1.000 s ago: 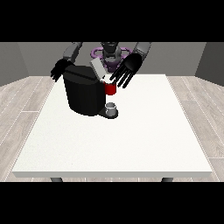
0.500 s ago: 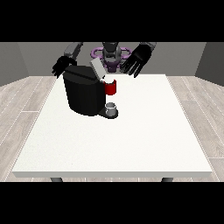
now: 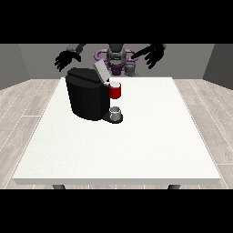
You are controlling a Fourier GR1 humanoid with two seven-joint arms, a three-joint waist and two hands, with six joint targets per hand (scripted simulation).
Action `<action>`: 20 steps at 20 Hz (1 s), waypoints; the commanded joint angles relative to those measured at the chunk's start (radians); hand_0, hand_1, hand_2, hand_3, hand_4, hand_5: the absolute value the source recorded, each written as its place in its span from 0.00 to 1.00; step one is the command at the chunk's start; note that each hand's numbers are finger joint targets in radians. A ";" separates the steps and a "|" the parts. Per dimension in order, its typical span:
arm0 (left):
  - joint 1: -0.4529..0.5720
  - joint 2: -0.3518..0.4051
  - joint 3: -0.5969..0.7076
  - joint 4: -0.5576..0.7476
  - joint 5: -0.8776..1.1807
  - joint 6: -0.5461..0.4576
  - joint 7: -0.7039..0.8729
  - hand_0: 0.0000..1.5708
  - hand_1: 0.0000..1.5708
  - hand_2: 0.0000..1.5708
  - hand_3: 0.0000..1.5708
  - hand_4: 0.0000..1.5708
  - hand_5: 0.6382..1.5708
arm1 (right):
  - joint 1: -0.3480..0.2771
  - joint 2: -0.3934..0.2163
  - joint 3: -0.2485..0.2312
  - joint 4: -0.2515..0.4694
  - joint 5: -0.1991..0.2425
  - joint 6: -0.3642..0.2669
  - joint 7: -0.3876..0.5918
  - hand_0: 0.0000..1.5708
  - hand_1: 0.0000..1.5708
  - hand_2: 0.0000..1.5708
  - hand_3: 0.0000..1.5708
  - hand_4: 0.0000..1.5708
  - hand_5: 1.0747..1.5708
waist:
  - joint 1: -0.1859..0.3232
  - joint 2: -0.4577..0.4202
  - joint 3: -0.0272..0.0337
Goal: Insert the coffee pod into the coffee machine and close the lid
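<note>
Hand at the view's right point(image 3: 154, 54) is raised above the counter's far edge, fingers spread and hanging down, holding nothing. Hand at the view's left point(image 3: 66, 59) is also up in the air, fingers splayed and empty, just beyond the machine's point(image 3: 87, 94) back corner at about 11 o'clock from it. Neither hand touches anything. The machine is a black block standing on the counter point(image 3: 136, 136), left of centre and toward the far side. Its grey lid point(image 3: 100, 71) is tilted up at the top, open. A red pod holder point(image 3: 115, 90) sticks out at the machine's 3 o'clock side, with the pod seen as a pale top in it; cannot tell how deep it sits. Below that, at 5 o'clock from the machine, a small grey cup point(image 3: 116, 112) sits on the base tray.
</note>
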 commanded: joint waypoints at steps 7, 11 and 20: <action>0.233 -0.140 0.081 -0.021 0.157 -0.019 -0.043 0.00 0.00 0.00 0.00 0.14 1.00 | -0.023 -0.089 0.028 -0.109 -0.020 0.103 0.122 0.00 0.00 0.00 0.00 0.08 1.00 | 0.106 -0.172 0.0001; 0.250 -0.142 0.089 -0.056 0.200 -0.057 0.005 0.00 0.00 0.00 0.00 0.00 1.00 | -0.064 -0.097 0.047 -0.135 -0.023 0.130 0.151 0.00 0.00 0.00 0.00 0.00 1.00 | 0.155 -0.188 0.0007; 0.368 -0.216 0.073 -0.197 0.300 -0.092 0.019 0.00 0.00 0.00 0.00 0.02 1.00 | -0.145 -0.136 0.062 -0.114 0.001 0.173 0.205 0.00 0.00 0.00 0.00 0.15 1.00 | 0.238 -0.155 0.0009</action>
